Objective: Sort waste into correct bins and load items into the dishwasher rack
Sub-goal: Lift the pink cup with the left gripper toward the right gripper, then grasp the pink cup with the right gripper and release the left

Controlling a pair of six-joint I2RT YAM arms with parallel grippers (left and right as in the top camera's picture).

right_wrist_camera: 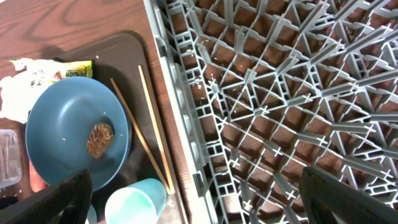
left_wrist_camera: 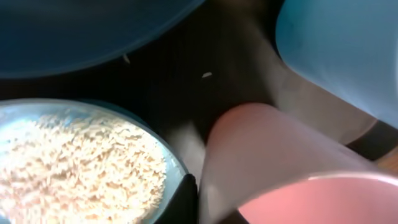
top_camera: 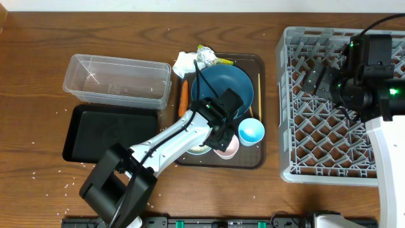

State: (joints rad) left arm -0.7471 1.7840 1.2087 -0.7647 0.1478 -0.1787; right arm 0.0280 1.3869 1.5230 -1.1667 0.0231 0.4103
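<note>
- Left gripper [top_camera: 222,140]: fingers closed tight on the wall of the pink cup [left_wrist_camera: 280,168].
- Pink cup: on the brown serving tray [top_camera: 254,159], by its edge nearest the robot, between white bowl [left_wrist_camera: 81,162] and blue cup [left_wrist_camera: 342,50].
- Right gripper [right_wrist_camera: 199,196]: fingers spread wide, empty, above the dishwasher rack [right_wrist_camera: 280,93].

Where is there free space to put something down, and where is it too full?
Free: the rack, the tub, the black tray, and the table strip between brown tray and rack. Crowded: the brown tray, filled by plate, bowl, pink cup, blue cup, chopsticks, with the left arm above it.
</note>
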